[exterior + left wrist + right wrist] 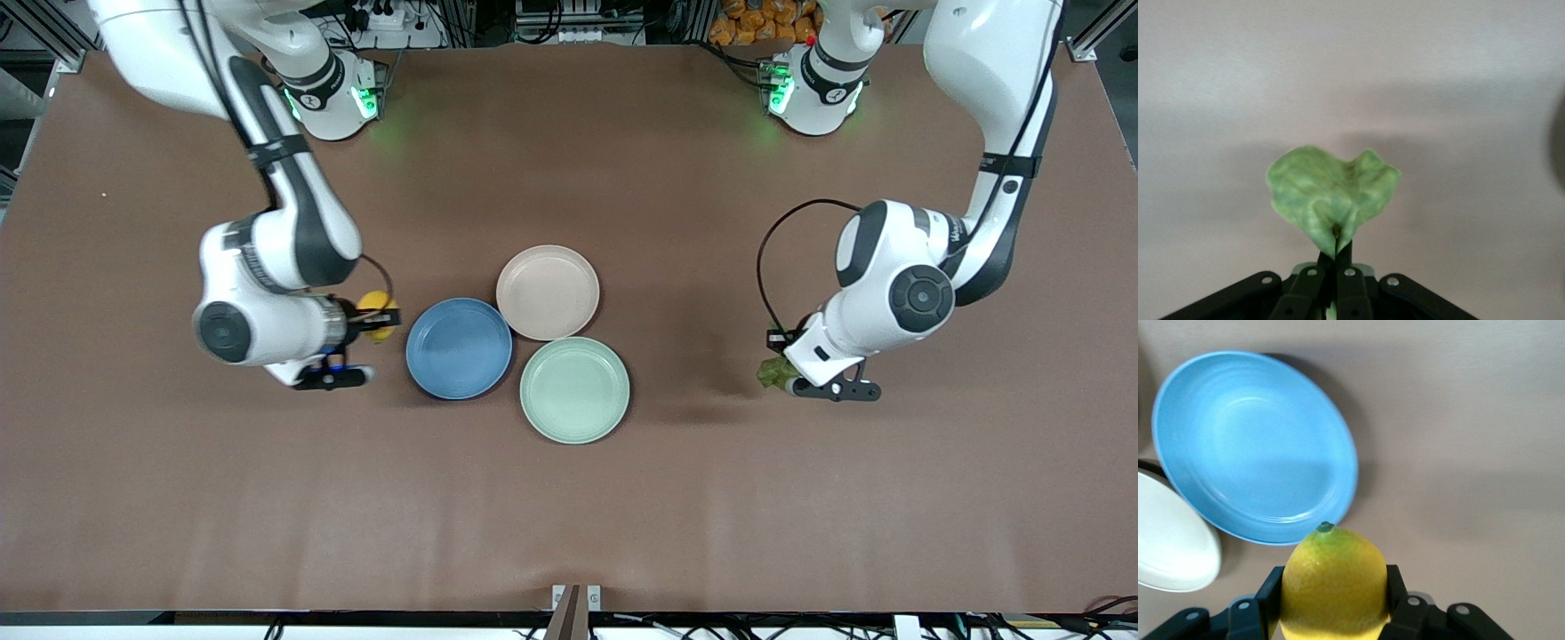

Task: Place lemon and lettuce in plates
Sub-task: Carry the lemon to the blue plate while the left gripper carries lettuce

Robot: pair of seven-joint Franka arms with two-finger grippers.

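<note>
Front view, read from its left edge: the right claw [378, 320] hangs over the surface [569, 516] at the right arm's end, clamped on the lemon [377, 313], just short of the blue plate [459, 348]. The right wrist view confirms the grip: the lemon [1333, 583] sits squeezed between the two fingers [1269, 593], stem end pointing ahead, and the blue plate [1255, 447] lies directly ahead of that stem end, its rim almost under the fruit. That is the relation the coming move seems to turn on: the plate lies along the claw's own pointing line, toward the middle of the surface, so a short advance and a lowering should bring the lemon over the plate's well. The right arm is plainly the nearer one to the blue plate.

Next in the middle comes the beige-pink plate [547, 292], farther from the front camera than the blue one and touching or nearly touching it, then the mint-green plate [574, 389], nearest the camera.

Toward the left arm's end, the left claw [782, 372] holds the lettuce [772, 372] over bare surface, well apart from all the plates. In the left wrist view its fingers [1343, 257] pinch the leaf [1331, 193] by its narrow end, the broad part hanging forward. The left arm probably has the longer carry, and the beige-pink plate looks like its target.
</note>
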